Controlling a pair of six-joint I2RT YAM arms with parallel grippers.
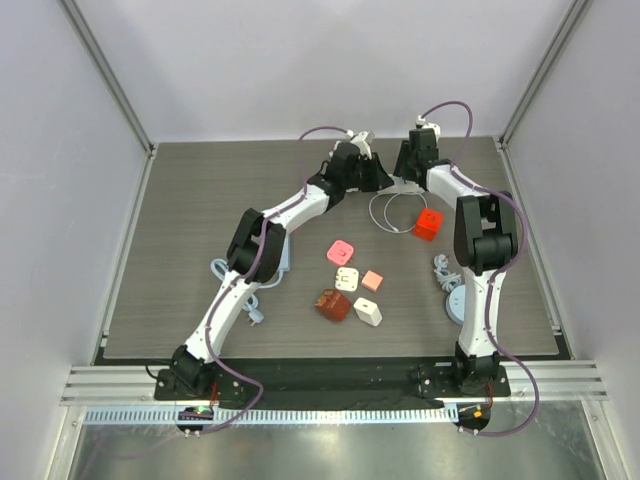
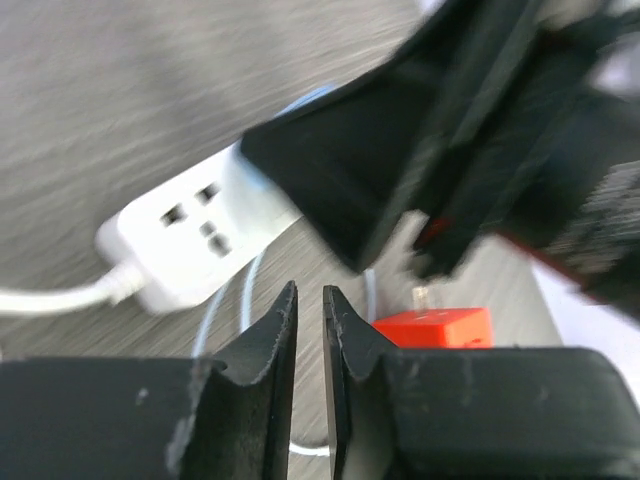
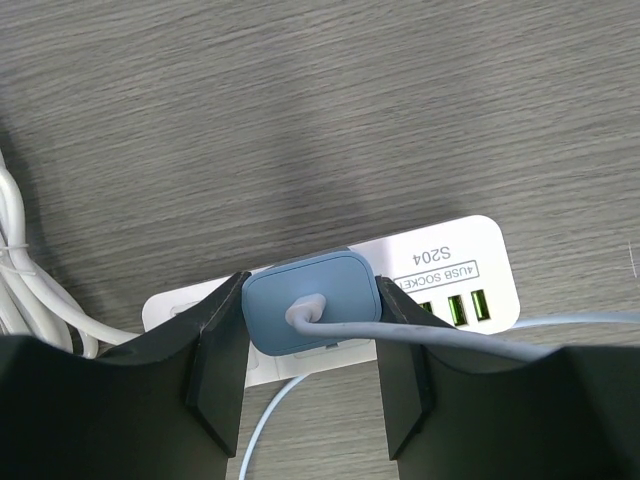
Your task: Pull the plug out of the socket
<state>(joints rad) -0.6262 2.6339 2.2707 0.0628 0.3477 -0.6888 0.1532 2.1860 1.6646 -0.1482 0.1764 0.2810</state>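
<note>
A light blue plug [image 3: 312, 313] sits in a white power strip [image 3: 450, 275] with green USB ports; its blue cable [image 3: 520, 335] runs off right. My right gripper [image 3: 315, 296] is shut on the plug, one finger against each side. In the top view the right gripper [image 1: 405, 176] is at the far middle of the table, over the strip. My left gripper [image 2: 310, 300] is shut and empty, hovering just beside the strip [image 2: 190, 235], close to the right arm's black wrist [image 2: 450, 150]. It also shows in the top view [image 1: 375, 178].
A red adapter [image 1: 428, 224] and a white cable loop [image 1: 385, 212] lie just in front of the strip. Several small adapters lie mid-table: pink [image 1: 341, 250], white [image 1: 347, 279], peach [image 1: 372, 281], dark red [image 1: 333, 304]. Blue cables lie at left [image 1: 222, 270] and right [image 1: 452, 298].
</note>
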